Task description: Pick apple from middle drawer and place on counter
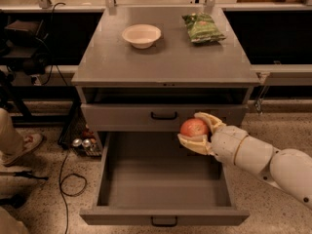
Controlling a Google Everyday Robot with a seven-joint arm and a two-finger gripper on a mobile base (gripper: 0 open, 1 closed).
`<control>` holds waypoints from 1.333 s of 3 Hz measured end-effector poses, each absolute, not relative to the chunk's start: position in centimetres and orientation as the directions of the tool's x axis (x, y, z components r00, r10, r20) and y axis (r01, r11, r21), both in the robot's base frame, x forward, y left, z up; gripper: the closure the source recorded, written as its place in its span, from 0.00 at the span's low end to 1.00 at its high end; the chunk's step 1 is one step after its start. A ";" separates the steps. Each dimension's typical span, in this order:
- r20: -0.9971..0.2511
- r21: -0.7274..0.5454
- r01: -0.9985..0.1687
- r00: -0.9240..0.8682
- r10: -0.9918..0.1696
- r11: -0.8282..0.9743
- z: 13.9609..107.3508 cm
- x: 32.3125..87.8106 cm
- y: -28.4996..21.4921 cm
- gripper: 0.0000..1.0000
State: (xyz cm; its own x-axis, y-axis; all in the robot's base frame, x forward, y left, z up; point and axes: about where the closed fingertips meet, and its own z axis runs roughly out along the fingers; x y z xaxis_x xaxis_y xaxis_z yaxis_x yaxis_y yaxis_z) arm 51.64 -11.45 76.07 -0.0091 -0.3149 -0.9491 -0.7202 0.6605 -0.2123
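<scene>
While middle drawer (161, 182) stood pulled open, claw (197, 130) was clenched on apple (193, 127), one finger over top, one beneath. Apple held clear of drawer floor, above drawer's rear right part, level with front of closed upper drawer (126, 116). Arm entered from right. Bench (165, 57) carried white bowl (141, 35) and green snack bag (202, 27), both well apart from apple.
</scene>
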 end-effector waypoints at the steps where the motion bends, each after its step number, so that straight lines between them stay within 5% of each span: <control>1: -0.949 -0.216 -0.724 -0.002 -0.315 0.655 76.3 52.0 -11.3 1.00; 4: -0.905 -0.418 -0.656 0.236 -0.355 0.629 91.3 59.6 -12.3 1.00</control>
State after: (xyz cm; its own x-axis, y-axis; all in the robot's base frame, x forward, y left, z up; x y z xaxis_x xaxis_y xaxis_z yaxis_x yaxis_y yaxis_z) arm 59.55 -12.34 91.26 0.2357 -0.3551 -0.9046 -0.6557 0.6289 -0.4177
